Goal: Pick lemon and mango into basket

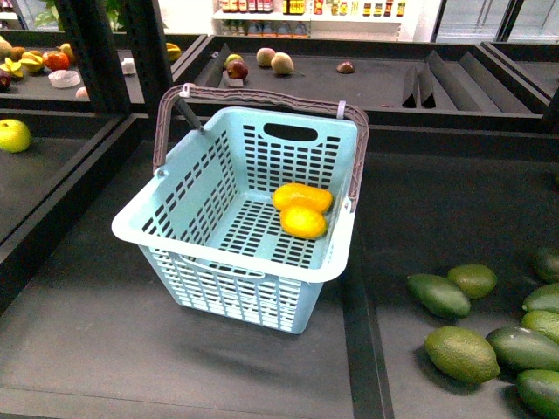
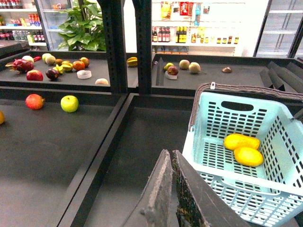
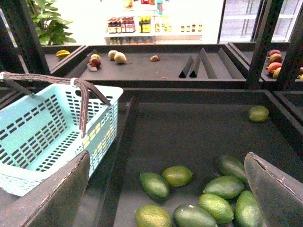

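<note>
Left gripper point(image 2: 171, 189) pressed closed, right gripper point(image 3: 165, 189) wide, both empty; lemon point(image 1: 304, 222) touching mango point(image 1: 302, 196) inside teal basket point(image 1: 166, 234).

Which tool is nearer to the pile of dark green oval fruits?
Right. The right tool hangs open just above the dark green fruits; the shut left tool is to the left of the light teal plastic basket.
</note>
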